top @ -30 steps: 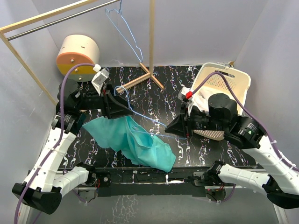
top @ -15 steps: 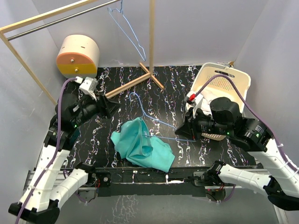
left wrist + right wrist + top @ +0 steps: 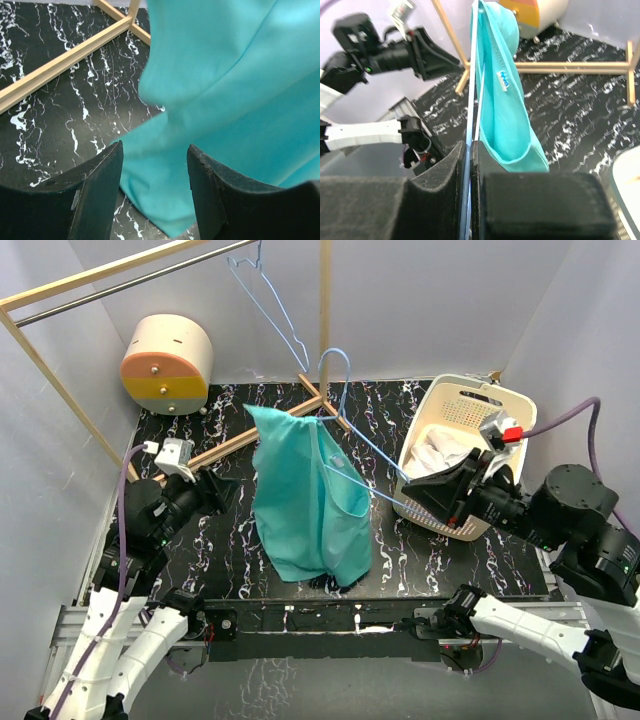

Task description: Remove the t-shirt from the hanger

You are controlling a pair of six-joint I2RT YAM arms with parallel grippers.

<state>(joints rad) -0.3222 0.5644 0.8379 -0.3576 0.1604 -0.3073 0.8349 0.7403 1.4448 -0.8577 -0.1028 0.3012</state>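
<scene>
A teal t-shirt [image 3: 305, 500] hangs in the air from a light-blue wire hanger [image 3: 336, 350], its hem just above the table. My right gripper [image 3: 408, 502] is shut on the hanger's lower end and holds it up at a slant. In the right wrist view the hanger wire [image 3: 474, 75] runs up from between the shut fingers of that gripper [image 3: 469, 145], with the shirt [image 3: 502, 100] draped to its right. My left gripper [image 3: 225, 490] stands open to the left of the shirt. Its wrist view shows the shirt [image 3: 225, 90] beyond the spread fingers of the gripper [image 3: 155, 147], nothing held.
A white laundry basket [image 3: 510, 415] with cloth inside stands at the right. A wooden rack base [image 3: 270, 425] lies behind the shirt, its post rising at the back. A second blue hanger [image 3: 265, 310] hangs from the rail. A cream, orange and yellow drum [image 3: 167, 362] sits back left.
The left gripper let go of the shirt, opened and drew back to the left. The right gripper lifted the hanger, so the shirt rose off the table and now hangs.
</scene>
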